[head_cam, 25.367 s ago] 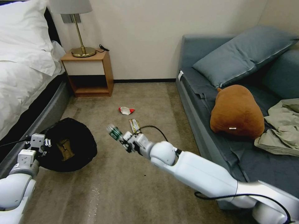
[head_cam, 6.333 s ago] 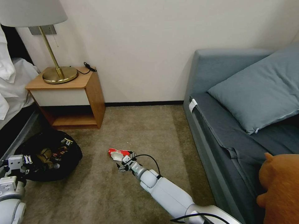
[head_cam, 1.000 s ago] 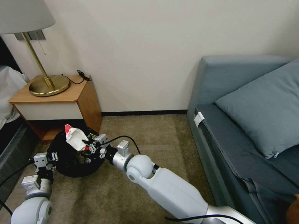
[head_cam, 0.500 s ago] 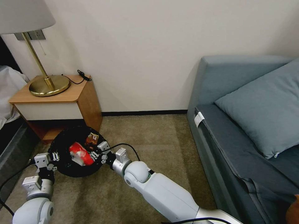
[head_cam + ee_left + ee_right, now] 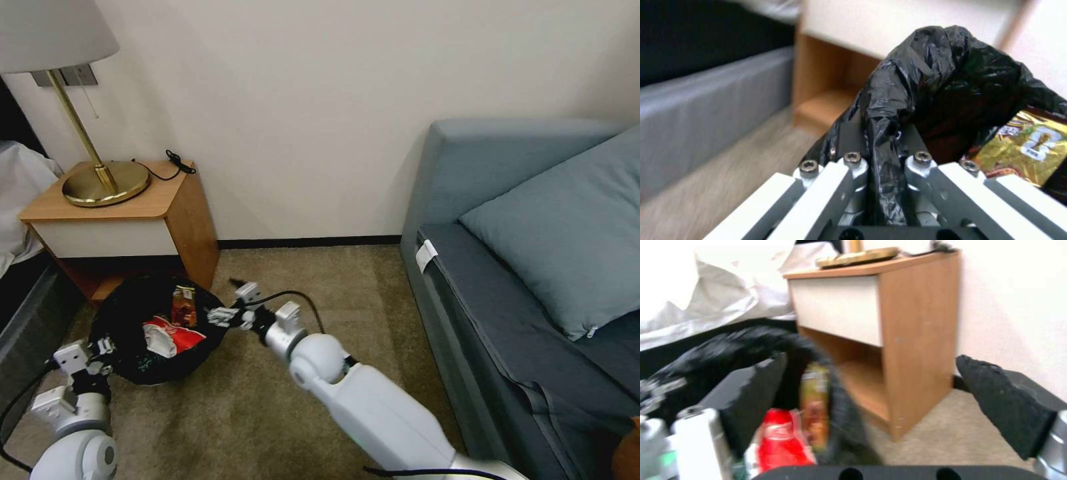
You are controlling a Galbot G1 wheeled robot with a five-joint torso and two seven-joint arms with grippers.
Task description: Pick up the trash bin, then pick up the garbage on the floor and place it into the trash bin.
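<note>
Trash bin (image 5: 143,333) lower left of head frame, held above carpet by nightstand (image 5: 127,227); red-and-white wrapper (image 5: 167,335) and dark snack wrapper (image 5: 183,305) inside. Left claw (image 5: 90,357) clamped on black liner (image 5: 925,86) at rim. Right claw (image 5: 233,305) spread, empty, beside rim. Risk: thin liner slips or tears, bin tips, garbage spills.

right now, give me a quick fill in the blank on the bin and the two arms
1. The left gripper has its fingers shut on the black liner at the rim of the ____.
2. The red-and-white wrapper lies ____ the trash bin.
3. The right gripper, beside the bin's rim, has its fingers ____ and holds nothing.
4. The bin is held in front of a wooden ____ bearing a brass lamp.

Missing words: trash bin; inside; open; nightstand
</note>
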